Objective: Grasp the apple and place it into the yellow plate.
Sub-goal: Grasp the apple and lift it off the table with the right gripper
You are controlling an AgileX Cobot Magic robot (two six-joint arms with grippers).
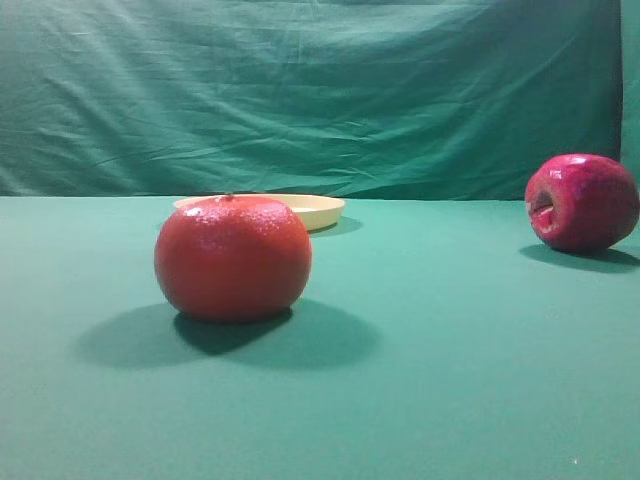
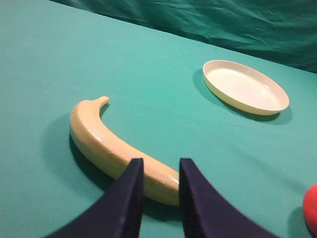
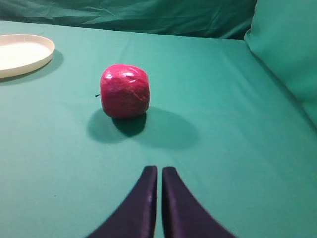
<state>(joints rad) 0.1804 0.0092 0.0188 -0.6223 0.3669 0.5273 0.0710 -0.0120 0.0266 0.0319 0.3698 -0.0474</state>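
Note:
The glossy pinkish-red apple (image 3: pixel 125 90) lies on its side on the green cloth, ahead of my right gripper (image 3: pixel 159 171) and a little to its left. That gripper is shut and holds nothing, well short of the fruit. In the high view the apple (image 1: pixel 582 202) sits at the far right with its dark dimple turned left. The pale yellow plate (image 1: pixel 318 210) rests farther back near the middle; it holds nothing (image 2: pixel 245 87) (image 3: pixel 22 54). My left gripper (image 2: pixel 161 171) stands slightly open over a banana, gripping nothing. Neither gripper shows in the high view.
A glossy red round fruit (image 1: pixel 232 258) stands in front of the plate, and its edge shows (image 2: pixel 311 208) beside my left gripper. A yellow banana (image 2: pixel 111 146) lies just beyond the left fingertips. Green cloth rises as a backdrop (image 1: pixel 320 90) and at the right (image 3: pixel 287 44).

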